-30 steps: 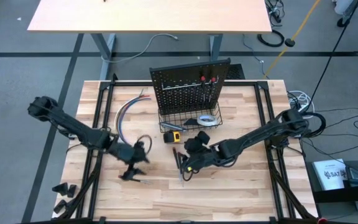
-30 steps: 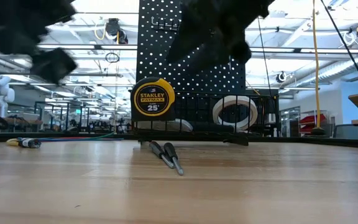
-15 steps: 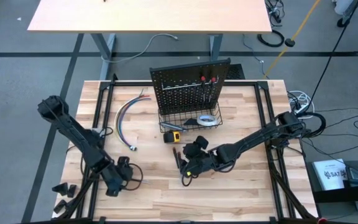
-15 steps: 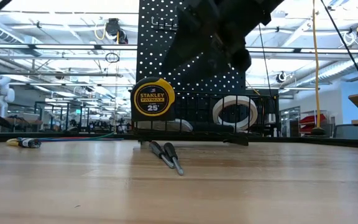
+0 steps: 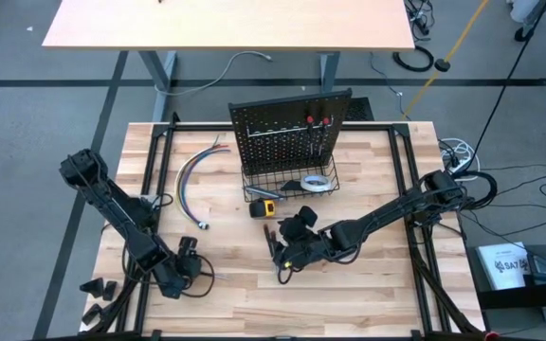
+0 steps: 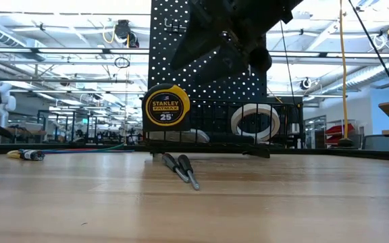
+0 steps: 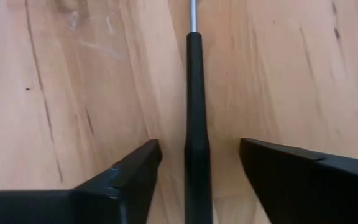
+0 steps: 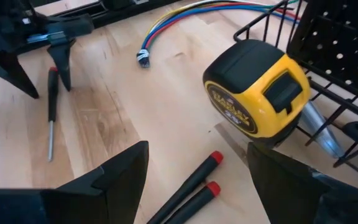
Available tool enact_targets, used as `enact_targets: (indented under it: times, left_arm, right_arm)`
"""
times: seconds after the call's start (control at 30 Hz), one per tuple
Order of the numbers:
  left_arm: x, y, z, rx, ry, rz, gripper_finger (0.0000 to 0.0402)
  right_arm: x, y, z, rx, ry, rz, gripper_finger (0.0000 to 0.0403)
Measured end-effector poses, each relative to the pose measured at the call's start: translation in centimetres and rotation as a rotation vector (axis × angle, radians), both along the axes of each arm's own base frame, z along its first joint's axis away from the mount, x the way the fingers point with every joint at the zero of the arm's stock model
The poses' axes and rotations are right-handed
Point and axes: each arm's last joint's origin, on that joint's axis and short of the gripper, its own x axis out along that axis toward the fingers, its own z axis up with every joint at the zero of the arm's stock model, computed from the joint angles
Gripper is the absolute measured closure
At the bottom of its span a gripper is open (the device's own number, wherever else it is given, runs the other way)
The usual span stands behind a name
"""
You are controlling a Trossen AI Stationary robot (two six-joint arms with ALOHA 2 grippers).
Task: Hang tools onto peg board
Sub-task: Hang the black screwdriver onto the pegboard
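Two arms work at the table now. Low at the near left, the left gripper has its jaws wide on either side of one lying screwdriver, not touching it. To do this step well, I think the jaws should sink a little, stay centred on the dark handle, then close.

The right gripper, jaws also wide and empty, hangs over two screwdrivers just in front of the one tape measure.

On the peg board I count two red-ended handles hanging. One tape roll lies in the basket. So five screwdrivers in all.
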Motion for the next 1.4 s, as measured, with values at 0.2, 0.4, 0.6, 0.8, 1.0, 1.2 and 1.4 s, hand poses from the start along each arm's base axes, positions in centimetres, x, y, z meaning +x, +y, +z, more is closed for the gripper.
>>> enact_targets:
  times: [0.2, 0.4, 0.6, 0.8, 1.0, 1.2, 1.4]
  left_arm:
    - [-0.2, 0.0, -0.1, 0.021, -0.015, -0.001, 0.0281]
    - [-0.1, 0.0, -0.1, 0.02, -0.017, 0.003, 0.036]
    - [0.2, -0.3, 0.6, 0.032, -0.051, -0.032, 0.036]
    - [2.7, -1.7, 3.9, 0.06, -0.212, -0.155, 0.0356]
    - [5.5, -2.7, 8.0, 0.14, -0.387, -0.309, 0.0351]
    - [7.0, -2.7, 10.6, 0.347, -0.532, -0.421, 0.035]
    - [7.8, -2.0, 11.2, 0.489, -0.562, -0.462, 0.0348]
  right_arm:
    - [0.0, 0.0, 0.0, -0.005, 0.002, 0.001, 0.0138]
    - [-0.1, 0.3, 0.0, -0.017, 0.008, 0.018, 0.0138]
    - [-0.1, 0.5, 0.0, 0.007, 0.015, 0.049, 0.0138]
    - [1.0, 0.4, 0.7, 0.21, -0.045, 0.251, 0.0138]
    - [3.0, -2.0, 1.7, 0.489, -0.188, 0.344, 0.0138]
    - [4.6, -4.0, 0.4, 0.741, -0.227, 0.35, 0.0138]
    - [5.4, -3.8, -1.3, 0.878, -0.211, 0.366, 0.0138]
